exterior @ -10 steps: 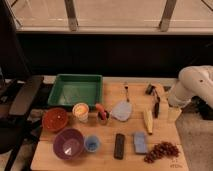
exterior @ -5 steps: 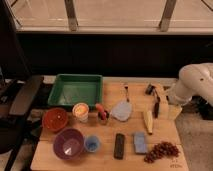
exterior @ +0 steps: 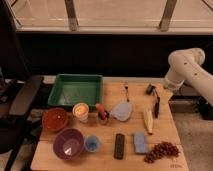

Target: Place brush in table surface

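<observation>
The brush (exterior: 156, 107) lies on the table surface (exterior: 107, 159) near its far right edge. Its long black handle points toward the front, and its dark head is at the far end beside the gripper. My gripper (exterior: 165, 96) hangs from the white arm (exterior: 184, 67) just right of the brush's upper end, well above the tabletop. It does not touch the brush.
A green tray (exterior: 75, 90) stands at the back left. A thin fork-like utensil (exterior: 126, 91), a grey-blue flat piece (exterior: 122, 111), a pale corn-like item (exterior: 148, 120), a black remote (exterior: 119, 145), a blue sponge (exterior: 140, 142), grapes (exterior: 161, 150), bowls (exterior: 69, 143) and cups (exterior: 80, 111) lie on the table.
</observation>
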Robot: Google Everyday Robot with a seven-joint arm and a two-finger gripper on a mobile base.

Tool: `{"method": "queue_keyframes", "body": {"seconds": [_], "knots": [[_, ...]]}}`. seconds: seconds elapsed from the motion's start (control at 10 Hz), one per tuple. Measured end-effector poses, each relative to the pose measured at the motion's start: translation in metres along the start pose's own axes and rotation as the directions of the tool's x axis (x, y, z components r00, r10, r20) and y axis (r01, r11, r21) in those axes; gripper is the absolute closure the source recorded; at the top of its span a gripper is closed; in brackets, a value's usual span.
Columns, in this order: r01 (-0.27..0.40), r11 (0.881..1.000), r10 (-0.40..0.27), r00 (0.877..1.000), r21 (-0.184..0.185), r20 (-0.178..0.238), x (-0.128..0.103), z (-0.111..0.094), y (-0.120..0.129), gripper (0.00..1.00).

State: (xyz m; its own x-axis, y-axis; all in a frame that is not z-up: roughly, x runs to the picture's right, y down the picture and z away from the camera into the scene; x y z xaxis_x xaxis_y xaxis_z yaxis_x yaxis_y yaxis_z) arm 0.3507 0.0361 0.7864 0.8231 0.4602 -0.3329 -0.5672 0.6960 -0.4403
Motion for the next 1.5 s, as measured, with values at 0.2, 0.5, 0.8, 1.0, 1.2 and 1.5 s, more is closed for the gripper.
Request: {"method": "queue_keyframes", "body": {"seconds": [0.2, 0.5, 0.8, 1.0, 1.2, 1.5], "knots": [[-0.244, 0.970, 0.244, 0.970, -0.010, 0.023, 0.009, 0.020, -0.015, 0.20], [-0.413, 0.910, 0.415, 0.906, -0.035, 0.088, 0.019, 0.030, -0.025, 0.20], [-0.415, 0.909, 0.416, 0.905, -0.036, 0.091, 0.015, 0.030, -0.025, 0.20], [-0.467, 0.883, 0.468, 0.876, -0.039, 0.116, 0.020, 0.028, -0.037, 0.20], [-0.505, 0.863, 0.504, 0.851, -0.036, 0.150, 0.024, 0.033, -0.047, 0.20], [-0.532, 0.847, 0.522, 0.824, -0.015, 0.219, 0.003, 0.044, -0.042, 0.20]]}}
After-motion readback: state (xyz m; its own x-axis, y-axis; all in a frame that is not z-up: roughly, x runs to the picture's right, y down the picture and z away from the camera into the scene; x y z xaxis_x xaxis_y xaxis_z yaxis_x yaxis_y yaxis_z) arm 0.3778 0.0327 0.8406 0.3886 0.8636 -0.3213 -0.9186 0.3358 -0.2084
